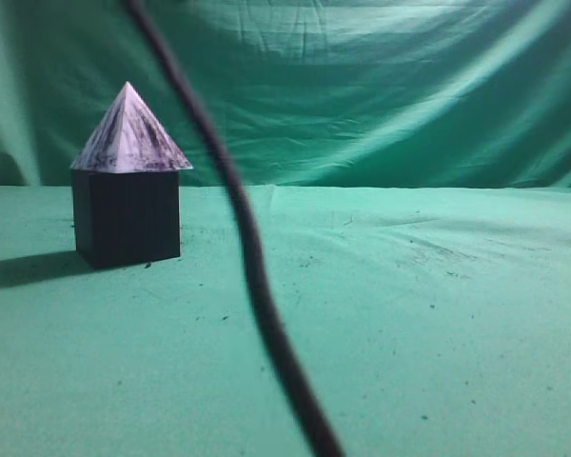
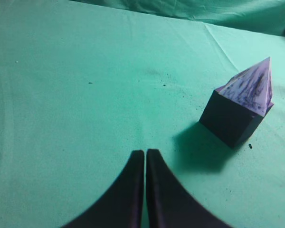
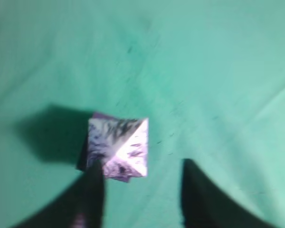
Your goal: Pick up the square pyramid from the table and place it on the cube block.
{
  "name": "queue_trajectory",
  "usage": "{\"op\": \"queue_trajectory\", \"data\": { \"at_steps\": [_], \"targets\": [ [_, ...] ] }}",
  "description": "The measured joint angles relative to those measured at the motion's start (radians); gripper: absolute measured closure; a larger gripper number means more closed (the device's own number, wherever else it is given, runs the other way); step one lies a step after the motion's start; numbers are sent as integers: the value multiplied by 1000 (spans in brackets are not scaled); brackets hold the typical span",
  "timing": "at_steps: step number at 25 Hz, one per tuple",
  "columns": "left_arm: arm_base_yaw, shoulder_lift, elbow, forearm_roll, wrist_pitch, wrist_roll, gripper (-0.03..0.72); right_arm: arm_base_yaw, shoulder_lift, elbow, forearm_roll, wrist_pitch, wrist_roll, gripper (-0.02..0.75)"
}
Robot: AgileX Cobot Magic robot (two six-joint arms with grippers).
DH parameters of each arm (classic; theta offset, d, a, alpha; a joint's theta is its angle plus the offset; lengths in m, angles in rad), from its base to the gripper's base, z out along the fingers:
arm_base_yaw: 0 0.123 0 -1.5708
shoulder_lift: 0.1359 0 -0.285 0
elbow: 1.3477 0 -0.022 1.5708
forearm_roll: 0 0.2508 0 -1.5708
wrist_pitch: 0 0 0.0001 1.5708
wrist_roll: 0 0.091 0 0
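The square pyramid (image 1: 130, 134), white with dark marbled streaks, sits upright on top of the cube block (image 1: 127, 217) at the left of the table (image 1: 409, 314). The left wrist view shows the pyramid (image 2: 251, 87) on the cube (image 2: 230, 118) at the right, apart from my left gripper (image 2: 145, 153), which is shut and empty over bare cloth. The right wrist view looks down on the pyramid (image 3: 118, 147); my right gripper (image 3: 141, 167) is open above it, left finger over the pyramid's edge, holding nothing. No gripper shows in the exterior view.
A dark cable (image 1: 243, 238) hangs blurred across the exterior view close to the camera. Green cloth backdrop (image 1: 362, 86) rises behind the table. The cube casts a shadow to its left (image 1: 29, 268).
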Motion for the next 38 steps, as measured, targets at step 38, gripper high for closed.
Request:
{"op": "queue_trajectory", "data": {
  "at_steps": [38],
  "targets": [
    [0,0,0,0,0,0,688,0,-1340,1080,-56,-190,76,738]
  ]
}}
